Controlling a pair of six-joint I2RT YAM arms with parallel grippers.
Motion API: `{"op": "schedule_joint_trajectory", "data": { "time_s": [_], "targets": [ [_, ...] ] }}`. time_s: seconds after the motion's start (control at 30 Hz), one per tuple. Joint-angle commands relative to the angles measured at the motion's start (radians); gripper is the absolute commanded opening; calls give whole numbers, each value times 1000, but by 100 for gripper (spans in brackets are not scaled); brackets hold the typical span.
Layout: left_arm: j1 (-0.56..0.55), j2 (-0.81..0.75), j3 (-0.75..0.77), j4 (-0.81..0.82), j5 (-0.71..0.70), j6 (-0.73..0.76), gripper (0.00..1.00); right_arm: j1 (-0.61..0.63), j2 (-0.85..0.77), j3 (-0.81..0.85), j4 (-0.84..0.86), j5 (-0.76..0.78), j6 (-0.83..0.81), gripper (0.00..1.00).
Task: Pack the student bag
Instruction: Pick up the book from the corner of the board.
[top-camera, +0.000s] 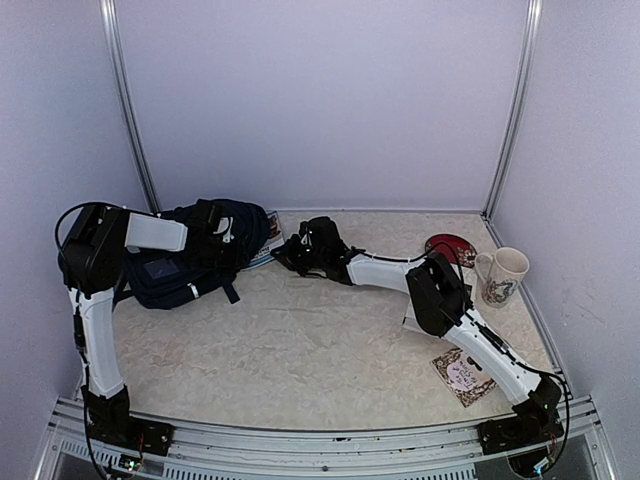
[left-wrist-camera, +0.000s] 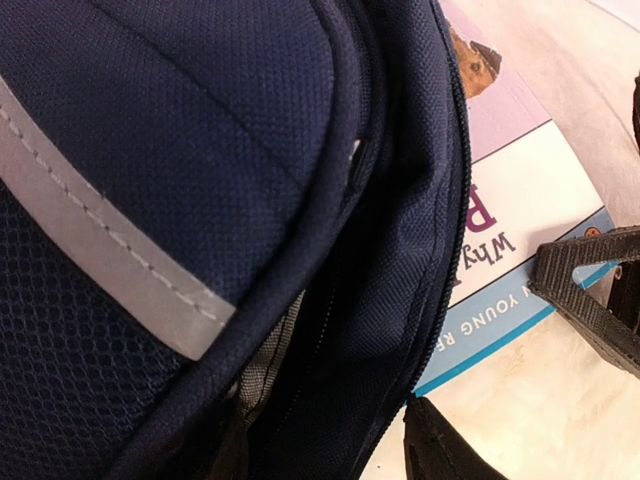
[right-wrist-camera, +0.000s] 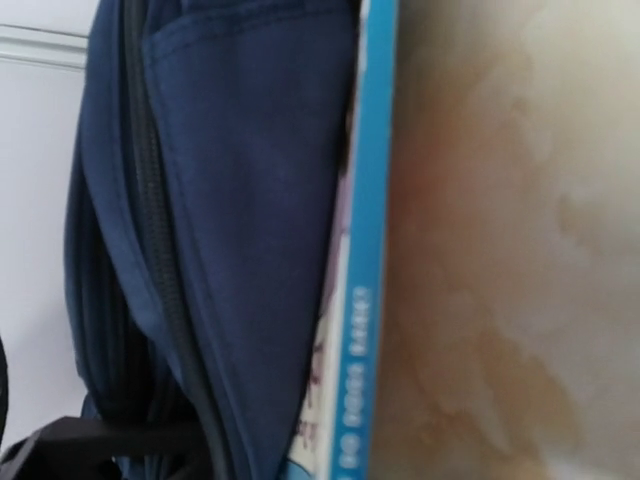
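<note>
The student bag lies at the back left, dark navy with a pale stripe. A thin book with a blue spine sticks out from under its right side. My left gripper is down at the bag's edge, open. The bag's zipper rim runs between its fingers, and one fingertip touches that rim. My right gripper is at the book's free edge, shut on the book. One ribbed finger rests on the book's corner. The right wrist view does not show its own fingers.
A red disc and a white mug stand at the back right. A patterned card lies near the right arm's base. Enclosure walls rise close behind and on both sides.
</note>
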Motion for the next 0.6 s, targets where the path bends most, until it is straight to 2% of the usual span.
{"op": "schedule_joint_trajectory", "data": {
  "time_s": [0.0,0.13,0.3,0.43,0.57],
  "targets": [
    [20,-10,-81,5,-2,4,53,29,-60,-51,23,6,-114,0],
    [-18,-138,-144,98,20,37,57,13,-227,-178,-21,64,-275,0],
    [-70,-300,-217,231,69,54,60,-10,-533,-513,47,152,-531,0],
    [-81,-436,-281,358,177,61,61,-55,-739,-666,8,1,-772,0],
    [-117,-562,-284,381,237,149,63,-108,-949,-776,-189,-107,-1041,0]
  ]
}}
